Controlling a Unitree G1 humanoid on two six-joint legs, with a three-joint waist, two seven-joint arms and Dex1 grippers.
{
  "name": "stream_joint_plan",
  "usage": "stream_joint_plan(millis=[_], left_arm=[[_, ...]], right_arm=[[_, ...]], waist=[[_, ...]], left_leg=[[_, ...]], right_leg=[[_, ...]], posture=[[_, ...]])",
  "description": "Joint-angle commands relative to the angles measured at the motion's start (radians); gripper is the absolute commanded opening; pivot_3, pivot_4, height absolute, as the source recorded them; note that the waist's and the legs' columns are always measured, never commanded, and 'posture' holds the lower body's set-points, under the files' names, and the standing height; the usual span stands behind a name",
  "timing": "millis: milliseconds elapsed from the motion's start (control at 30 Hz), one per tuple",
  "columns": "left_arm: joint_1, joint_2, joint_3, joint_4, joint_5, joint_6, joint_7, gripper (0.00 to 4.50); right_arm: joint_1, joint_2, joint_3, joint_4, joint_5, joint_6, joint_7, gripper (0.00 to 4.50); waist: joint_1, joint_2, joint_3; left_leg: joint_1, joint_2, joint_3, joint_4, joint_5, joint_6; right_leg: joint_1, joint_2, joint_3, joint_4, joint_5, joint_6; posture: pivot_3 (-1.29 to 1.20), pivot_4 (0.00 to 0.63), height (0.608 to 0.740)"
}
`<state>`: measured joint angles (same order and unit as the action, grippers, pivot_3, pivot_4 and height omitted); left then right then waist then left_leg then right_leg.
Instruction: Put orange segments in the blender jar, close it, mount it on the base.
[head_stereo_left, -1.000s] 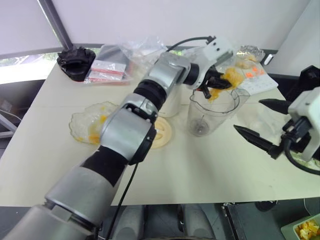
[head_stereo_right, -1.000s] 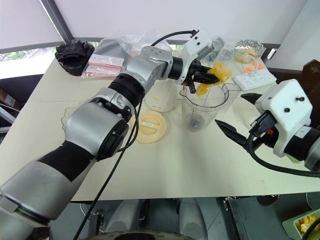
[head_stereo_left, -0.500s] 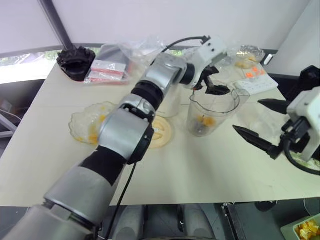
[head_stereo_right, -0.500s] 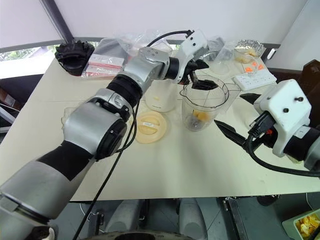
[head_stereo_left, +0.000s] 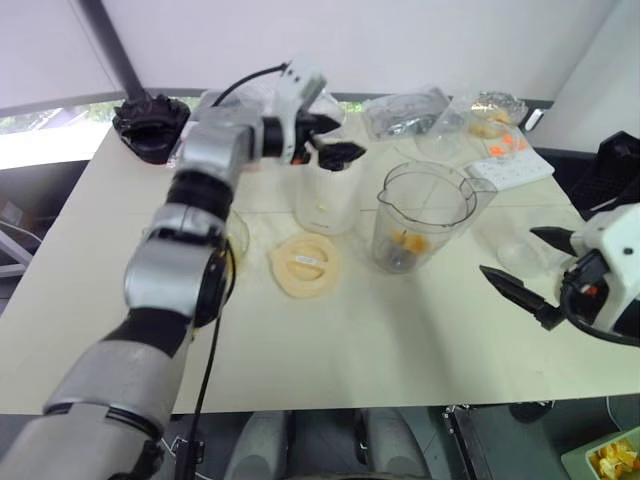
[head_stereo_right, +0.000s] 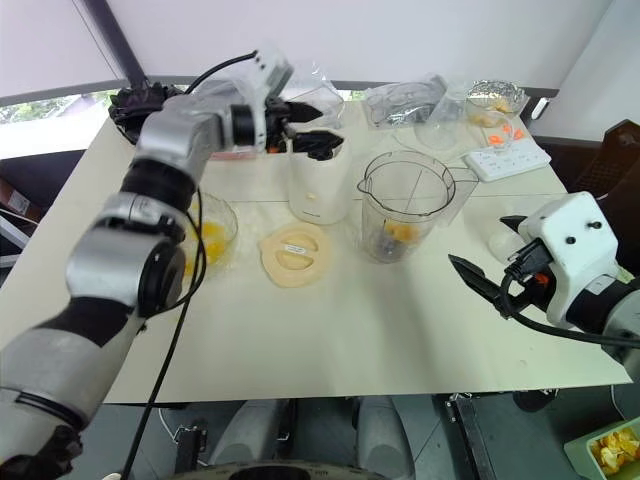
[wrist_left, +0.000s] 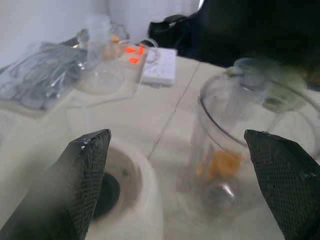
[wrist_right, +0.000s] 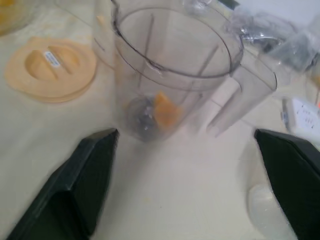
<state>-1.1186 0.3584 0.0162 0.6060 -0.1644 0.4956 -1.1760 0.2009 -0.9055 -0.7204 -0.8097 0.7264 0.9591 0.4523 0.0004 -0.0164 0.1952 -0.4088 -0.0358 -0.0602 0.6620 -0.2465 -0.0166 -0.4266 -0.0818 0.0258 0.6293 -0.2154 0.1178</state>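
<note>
At table centre I see the blender jar (head_stereo_left: 425, 215) unlidded, 1 orange segment (wrist_right: 166, 111) inside; lid (head_stereo_left: 306, 266) at its 9 o'clock, base (head_stereo_left: 326, 190) at 10. Left gripper (head_stereo_left: 333, 140) and right gripper (head_stereo_left: 527, 266) gape empty. Closing, mounting remain.

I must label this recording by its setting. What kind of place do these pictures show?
Probably a test table set up for kitchen tasks, not a real kitchen: a plain cream table holds a clear plastic blender jar, a cream-white rounded motor base and a white power strip.
</note>
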Motion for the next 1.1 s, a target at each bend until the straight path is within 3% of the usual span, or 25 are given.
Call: stream_joint_plan(millis=[33,200,367,633,800,1100], left_arm=[[0.122,0.051,0.011,-0.319,-0.099,0.142,-0.011,4.45],[0.461,0.117,-0.043,-0.697,-0.115,0.193,0.059,4.45],[0.629,0.140,-0.116,-0.836,-0.095,0.142,0.118,4.45],[0.641,0.110,-0.178,-0.798,-0.066,0.080,0.214,4.45],[0.618,0.086,-0.177,-0.760,-0.068,0.057,0.266,4.45],[0.586,0.083,-0.199,-0.721,-0.066,0.036,0.271,4.45]], right_arm=[[0.006,0.043,0.011,0.098,-0.107,-0.113,-0.008,4.50],[-0.066,0.095,-0.006,0.377,-0.210,-0.259,-0.022,4.50],[-0.203,0.096,0.037,0.645,-0.281,-0.347,-0.052,4.50],[-0.448,0.117,0.096,1.040,-0.371,-0.489,-0.148,4.50],[-0.455,0.114,0.109,1.145,-0.400,-0.572,-0.144,4.50],[-0.406,0.132,0.061,1.153,-0.373,-0.583,-0.159,4.50]], waist=[[0.002,0.000,0.000],[0.011,0.002,-0.001],[0.010,0.002,-0.001],[0.003,0.004,-0.002],[0.004,0.004,-0.002],[-0.013,0.004,-0.002]], left_leg=[[0.000,0.000,0.000,0.000,0.000,0.000],[0.002,-0.001,0.000,0.002,0.000,0.000],[0.003,-0.001,0.001,0.003,0.000,0.000],[0.003,-0.001,0.004,0.002,0.001,0.000],[0.003,-0.002,0.004,0.002,0.000,0.000],[0.003,-0.002,0.004,0.002,0.001,0.000]], right_leg=[[0.000,0.000,0.000,0.000,0.000,0.000],[0.004,-0.001,0.001,-0.003,-0.001,-0.004],[0.006,-0.001,0.001,-0.003,-0.001,-0.006],[0.006,0.001,0.000,-0.002,-0.001,-0.007],[0.006,0.001,0.000,-0.002,-0.001,-0.007],[0.006,0.001,0.000,-0.002,-0.001,-0.006]], posture=[[0.00,0.150,0.740],[0.00,0.150,0.740],[0.00,0.150,0.740],[0.00,0.150,0.740],[0.00,0.150,0.740],[0.00,0.150,0.740]])
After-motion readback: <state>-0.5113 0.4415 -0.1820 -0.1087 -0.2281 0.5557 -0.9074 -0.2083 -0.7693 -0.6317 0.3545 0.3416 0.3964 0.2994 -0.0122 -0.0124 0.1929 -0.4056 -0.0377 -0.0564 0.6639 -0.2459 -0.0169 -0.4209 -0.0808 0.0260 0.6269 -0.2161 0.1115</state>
